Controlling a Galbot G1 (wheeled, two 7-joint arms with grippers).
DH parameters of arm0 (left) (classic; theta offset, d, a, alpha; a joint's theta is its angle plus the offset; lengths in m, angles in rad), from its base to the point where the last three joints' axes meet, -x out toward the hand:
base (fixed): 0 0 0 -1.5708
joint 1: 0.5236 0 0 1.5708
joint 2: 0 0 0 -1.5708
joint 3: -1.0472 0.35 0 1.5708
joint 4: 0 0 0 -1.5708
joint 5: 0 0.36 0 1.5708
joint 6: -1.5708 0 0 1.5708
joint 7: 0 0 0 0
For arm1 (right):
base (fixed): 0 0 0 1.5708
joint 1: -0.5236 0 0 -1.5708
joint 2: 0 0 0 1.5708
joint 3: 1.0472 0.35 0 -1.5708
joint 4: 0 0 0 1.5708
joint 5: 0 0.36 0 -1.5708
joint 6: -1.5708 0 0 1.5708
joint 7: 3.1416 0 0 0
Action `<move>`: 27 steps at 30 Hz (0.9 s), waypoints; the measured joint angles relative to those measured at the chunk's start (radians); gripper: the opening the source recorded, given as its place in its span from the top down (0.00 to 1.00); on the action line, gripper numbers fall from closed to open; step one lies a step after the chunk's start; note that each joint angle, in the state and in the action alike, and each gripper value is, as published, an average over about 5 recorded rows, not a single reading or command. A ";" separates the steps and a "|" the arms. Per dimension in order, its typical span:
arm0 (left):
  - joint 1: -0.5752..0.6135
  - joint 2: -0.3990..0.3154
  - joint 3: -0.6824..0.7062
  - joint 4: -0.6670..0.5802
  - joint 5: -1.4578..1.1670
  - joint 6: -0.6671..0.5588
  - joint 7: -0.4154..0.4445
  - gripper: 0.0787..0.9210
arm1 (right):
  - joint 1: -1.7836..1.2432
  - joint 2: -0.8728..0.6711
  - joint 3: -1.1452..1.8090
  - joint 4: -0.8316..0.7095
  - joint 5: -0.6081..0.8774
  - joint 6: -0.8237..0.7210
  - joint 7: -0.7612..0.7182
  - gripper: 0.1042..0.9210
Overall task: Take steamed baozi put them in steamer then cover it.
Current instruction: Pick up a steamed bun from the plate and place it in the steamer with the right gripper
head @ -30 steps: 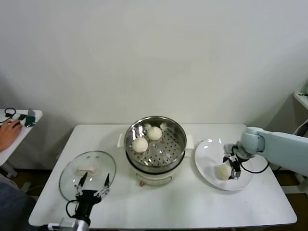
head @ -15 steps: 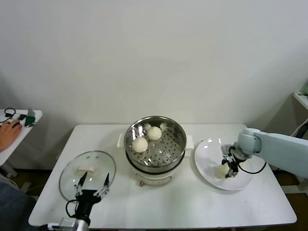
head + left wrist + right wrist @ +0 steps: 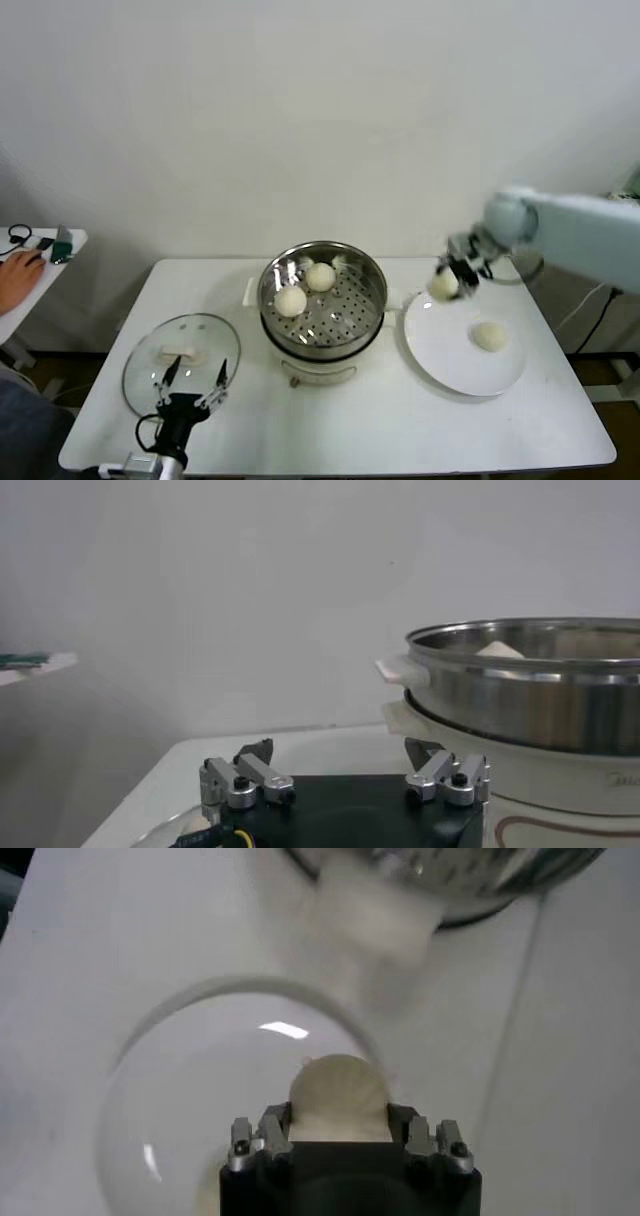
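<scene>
Two cream-white baozi (image 3: 291, 300) (image 3: 320, 276) lie in the shiny steel steamer (image 3: 372, 272) on its white cooker base at the table's middle. My right gripper (image 3: 446, 283) is shut on a third baozi (image 3: 338, 1096) and holds it in the air above the far left rim of the white plate (image 3: 445, 345), between plate and steamer. A fourth baozi (image 3: 489, 336) lies on the plate. The glass cover (image 3: 183, 360) with its white handle lies flat on the table at the left. My left gripper (image 3: 192, 383) is open at the cover's near edge; the left wrist view shows its fingers (image 3: 250, 770) spread.
A person's hand (image 3: 20, 272) rests on a side table at the far left. The steamer's white side handle (image 3: 400, 668) shows in the left wrist view. The table's front edge runs just behind my left gripper.
My right gripper has closed on one baozi and lifted it off the plate, moving up and left toward the steamer. Another baozi now shows on the plate. The left arm has not moved.
</scene>
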 measured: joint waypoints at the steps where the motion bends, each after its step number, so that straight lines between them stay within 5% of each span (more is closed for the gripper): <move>1: 0.000 0.000 -0.001 0.000 0.000 0.000 0.000 0.12 | 0.026 0.019 0.003 0.008 0.001 0.030 -0.002 0.35; 15: 0.015 0.004 -0.015 -0.004 -0.006 -0.006 -0.002 0.12 | 0.112 0.285 0.049 0.147 -0.151 0.384 0.028 0.35; 27: 0.015 0.005 -0.012 0.006 -0.010 -0.009 -0.002 0.12 | -0.009 0.382 0.026 0.128 -0.334 0.496 0.044 0.33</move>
